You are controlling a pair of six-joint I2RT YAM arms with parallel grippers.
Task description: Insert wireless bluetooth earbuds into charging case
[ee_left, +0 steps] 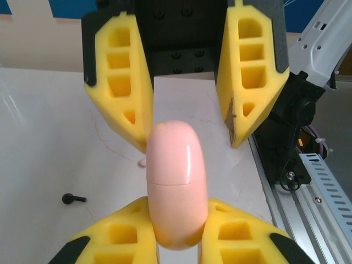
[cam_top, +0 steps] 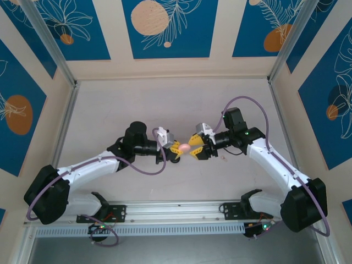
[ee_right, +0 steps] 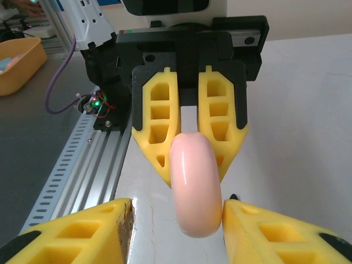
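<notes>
L claw (ee_left: 179, 223), level, pinches pink disc (ee_left: 176, 165).

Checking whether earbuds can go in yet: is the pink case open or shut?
Shut. The pink case, gripped on edge by the left end effector, shows only a thin closed seam, no gap.

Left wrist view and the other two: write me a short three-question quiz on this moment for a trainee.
1. True or false: the right gripper stands open, one finger on each side of the pink disc.
2. What holds the disc off the surface? A) the left gripper, shut on it; B) a clamp stand; C) nothing, it lies loose.
3. Fill in: the small black earbud lies on the ____.
Key: 1 true; 2 A; 3 table.
</notes>
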